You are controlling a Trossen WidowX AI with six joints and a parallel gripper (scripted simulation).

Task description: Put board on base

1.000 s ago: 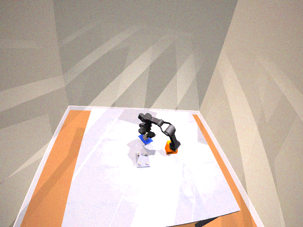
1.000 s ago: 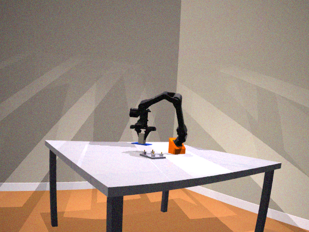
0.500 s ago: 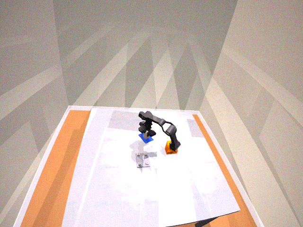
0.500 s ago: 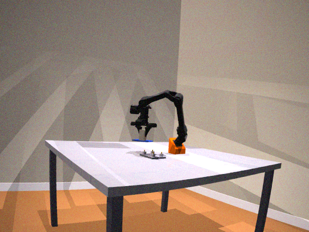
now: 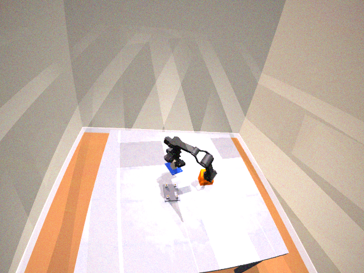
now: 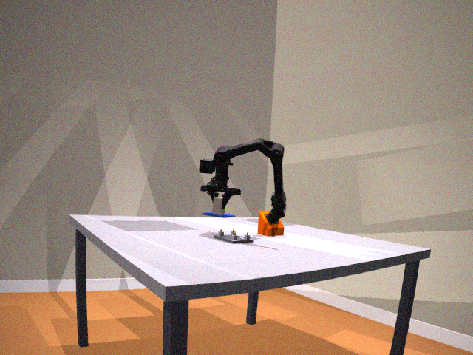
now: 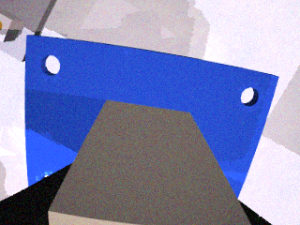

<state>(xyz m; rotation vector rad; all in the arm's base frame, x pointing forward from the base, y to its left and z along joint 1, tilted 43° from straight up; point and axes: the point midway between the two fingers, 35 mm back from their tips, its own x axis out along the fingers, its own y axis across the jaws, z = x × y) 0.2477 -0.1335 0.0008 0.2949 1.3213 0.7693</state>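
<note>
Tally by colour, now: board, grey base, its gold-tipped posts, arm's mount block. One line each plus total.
Blue board: 1
Grey base: 1
Gold-tipped posts: 4
Orange mount block: 1
Total: 7

arm arched fwd, wrist bent down, tool (image 5: 174, 165) (image 6: 219, 203) pointing down, clamped w/ fingers part-open.

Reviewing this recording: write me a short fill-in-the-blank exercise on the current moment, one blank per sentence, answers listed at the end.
1. The gripper is shut on the ____ of the blue board.
2. The grey base has ____ posts.
3. The arm's foot is coloured ____.
4. In the wrist view, ____ corner holes of the board are plainly visible along its far edge.

Missing words: handle; four; orange; two.
</note>
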